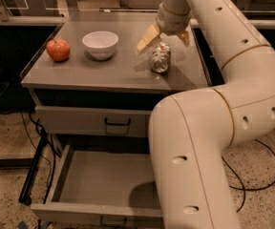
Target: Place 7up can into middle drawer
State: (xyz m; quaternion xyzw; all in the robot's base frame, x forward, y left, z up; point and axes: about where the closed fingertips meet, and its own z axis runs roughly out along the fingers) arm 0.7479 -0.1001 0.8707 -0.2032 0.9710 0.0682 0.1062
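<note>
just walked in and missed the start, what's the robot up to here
The robot's arm reaches over the cabinet top. Its end effector is open and poised right over the 7up can, which lies on its side and is not yet lifted. Below, the middle drawer is pulled out, ready to take the can. A red apple and a white bowl sit further along the top.

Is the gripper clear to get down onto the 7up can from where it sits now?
Probably yes. The gripper hangs open right above the 7up can on the cabinet top. Nothing sits between them, and the white bowl stands apart.
</note>
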